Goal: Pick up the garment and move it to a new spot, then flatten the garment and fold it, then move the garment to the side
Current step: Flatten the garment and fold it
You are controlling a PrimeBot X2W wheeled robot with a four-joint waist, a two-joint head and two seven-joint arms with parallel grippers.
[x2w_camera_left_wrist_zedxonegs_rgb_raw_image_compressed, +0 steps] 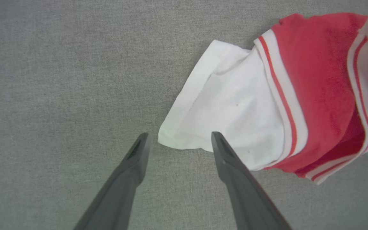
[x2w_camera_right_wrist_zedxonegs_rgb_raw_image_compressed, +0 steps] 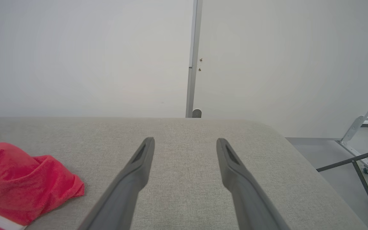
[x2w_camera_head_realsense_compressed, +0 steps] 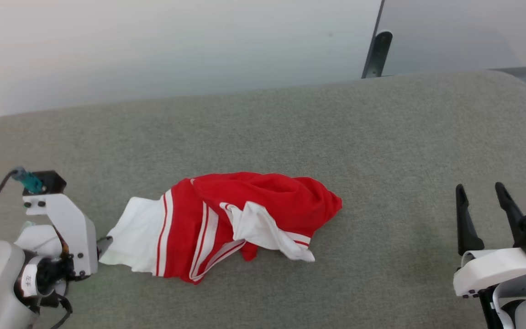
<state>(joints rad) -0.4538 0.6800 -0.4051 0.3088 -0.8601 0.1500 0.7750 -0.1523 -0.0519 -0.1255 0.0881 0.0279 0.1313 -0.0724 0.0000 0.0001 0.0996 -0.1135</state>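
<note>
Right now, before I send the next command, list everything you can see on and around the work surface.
garment: one, red with white panels and red-and-white stripe trim, crumpled on the padded surface, left of centre in the head view
padded surface: one, grey fabric, under the garment
wall: one, white, behind the surface
post: one, dark metal, upright at the far edge
wheeled frame: one, grey metal, on the floor past the surface's right end
left gripper: one, dark fingers, open, garment's white corner between its tips
right gripper: one, dark fingers, open, over bare surface, apart from the garment
</note>
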